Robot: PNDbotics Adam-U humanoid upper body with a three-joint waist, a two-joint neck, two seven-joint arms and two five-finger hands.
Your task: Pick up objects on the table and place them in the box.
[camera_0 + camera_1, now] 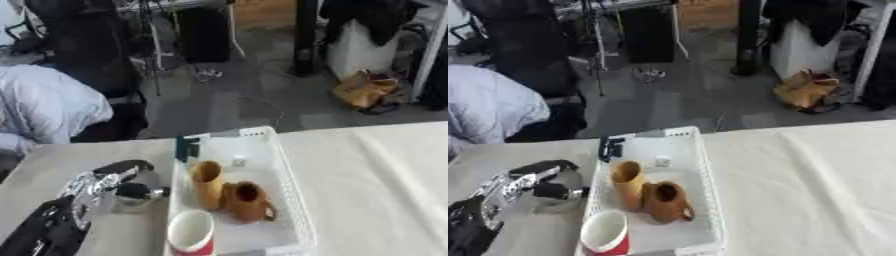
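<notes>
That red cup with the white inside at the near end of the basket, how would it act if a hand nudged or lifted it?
The red cup looks thin-walled, so probably light and easily squashed. It seems to stand upright near the white basket wall, so a nudge would likely slide or tip it. Its round, smooth side may slip.

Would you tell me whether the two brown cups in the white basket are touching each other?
Touching. In the left eye view the tall brown cup and the brown mug press side by side with no gap, inside the white basket.

Three cups (229, 197) crowd the near half of the box (284, 170). Its far half lies open. The table (376, 185) to the right is bare.
</notes>
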